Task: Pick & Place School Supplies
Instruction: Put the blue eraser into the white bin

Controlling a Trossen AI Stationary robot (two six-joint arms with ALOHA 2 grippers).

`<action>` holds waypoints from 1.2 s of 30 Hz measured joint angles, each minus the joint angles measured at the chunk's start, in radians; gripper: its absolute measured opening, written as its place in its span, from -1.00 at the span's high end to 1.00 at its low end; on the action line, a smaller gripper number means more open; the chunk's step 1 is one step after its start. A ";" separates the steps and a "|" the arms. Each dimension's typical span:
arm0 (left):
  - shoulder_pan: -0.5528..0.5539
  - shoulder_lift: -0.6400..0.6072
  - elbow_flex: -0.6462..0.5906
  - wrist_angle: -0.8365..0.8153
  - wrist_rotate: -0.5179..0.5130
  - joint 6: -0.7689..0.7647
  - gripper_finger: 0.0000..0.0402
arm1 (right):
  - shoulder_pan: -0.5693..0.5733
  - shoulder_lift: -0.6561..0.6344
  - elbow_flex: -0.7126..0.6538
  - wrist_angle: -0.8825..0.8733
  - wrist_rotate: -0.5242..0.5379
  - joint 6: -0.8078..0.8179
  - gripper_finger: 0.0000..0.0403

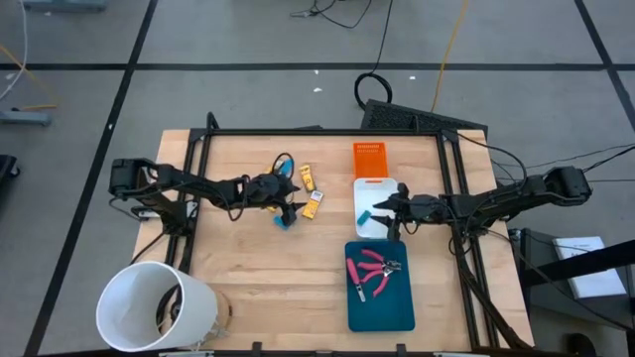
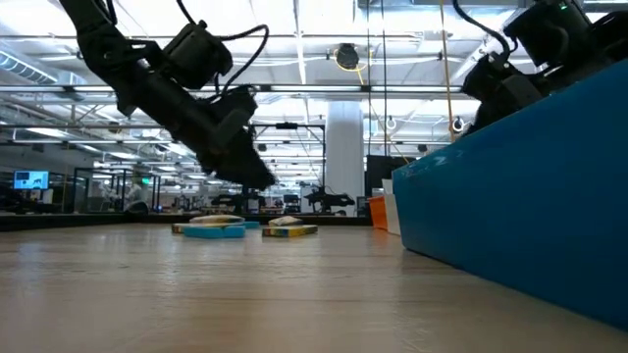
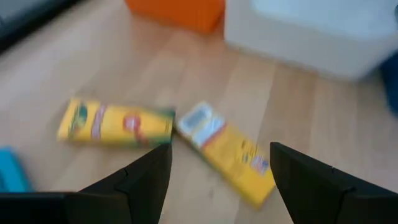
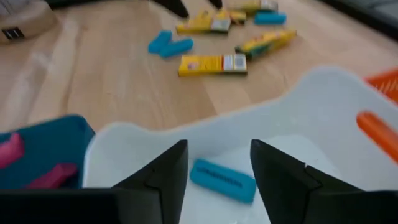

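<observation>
My right gripper [image 4: 217, 165] hovers open over the white tray [image 4: 323, 106]. A stubby light-blue piece [image 4: 222, 179] lies flat on the tray floor just below the gap between its fingers. My left gripper [image 3: 221, 180] stands open above two yellow boxes [image 3: 115, 123] [image 3: 227, 152], which lie flat on the wooden table. More light-blue pieces [image 4: 169, 45] and more yellow boxes [image 4: 212, 64] lie on the table under and around my left gripper. The pink-handled pliers [image 1: 377, 270] rest in the teal tray [image 1: 382, 312].
An orange tray [image 1: 368, 159] sits behind the white one. A big white bucket [image 1: 154, 307] stands at the table's near left corner. In the low view the teal tray's wall [image 2: 520, 196] fills the right side. Bare wood lies at the near middle [image 1: 278, 288].
</observation>
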 joint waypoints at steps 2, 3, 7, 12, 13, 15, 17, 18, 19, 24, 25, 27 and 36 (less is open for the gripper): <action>-0.004 -0.024 0.000 -0.079 0.000 0.000 -0.37 | 0.000 -0.002 0.000 0.036 -0.001 -0.018 0.14; -0.007 -0.037 0.005 -0.126 0.000 0.000 -0.37 | 0.000 -0.005 0.000 0.054 -0.003 -0.032 0.13; -0.026 -0.087 0.005 -0.289 0.031 -0.006 -0.37 | 0.000 -0.020 0.000 0.107 -0.004 -0.080 0.13; -0.063 -0.105 0.005 -0.461 0.131 0.022 -0.37 | 0.001 -0.039 0.000 0.119 -0.007 -0.101 0.14; -0.072 -0.101 0.005 -0.486 0.126 0.054 -0.37 | 0.001 -0.040 0.000 0.119 -0.007 -0.101 0.14; -0.086 -0.083 0.005 -0.507 0.112 0.119 -0.37 | 0.001 -0.040 0.000 0.119 -0.007 -0.101 0.14; -0.095 -0.067 0.005 -0.514 0.105 0.180 -0.37 | 0.001 -0.040 0.000 0.120 -0.007 -0.102 0.14; -0.098 -0.057 0.005 -0.495 0.105 0.209 -0.37 | 0.001 -0.040 0.000 0.120 -0.007 -0.102 0.14; -0.102 -0.047 0.005 -0.479 0.104 0.237 -0.37 | 0.001 -0.040 0.000 0.120 -0.007 -0.101 0.13; -0.105 -0.004 0.008 -0.452 0.108 0.288 -0.37 | 0.001 -0.040 0.000 0.130 -0.007 -0.102 0.15; -0.104 0.005 0.009 -0.445 0.109 0.284 -0.37 | 0.001 -0.040 0.000 0.131 -0.007 -0.102 0.15; -0.100 0.017 0.009 -0.430 0.113 0.277 -0.37 | 0.001 -0.040 0.000 0.134 -0.008 -0.102 0.14; -0.094 0.026 0.010 -0.457 0.174 0.218 -0.37 | 0.001 -0.040 0.000 0.133 -0.008 -0.102 0.16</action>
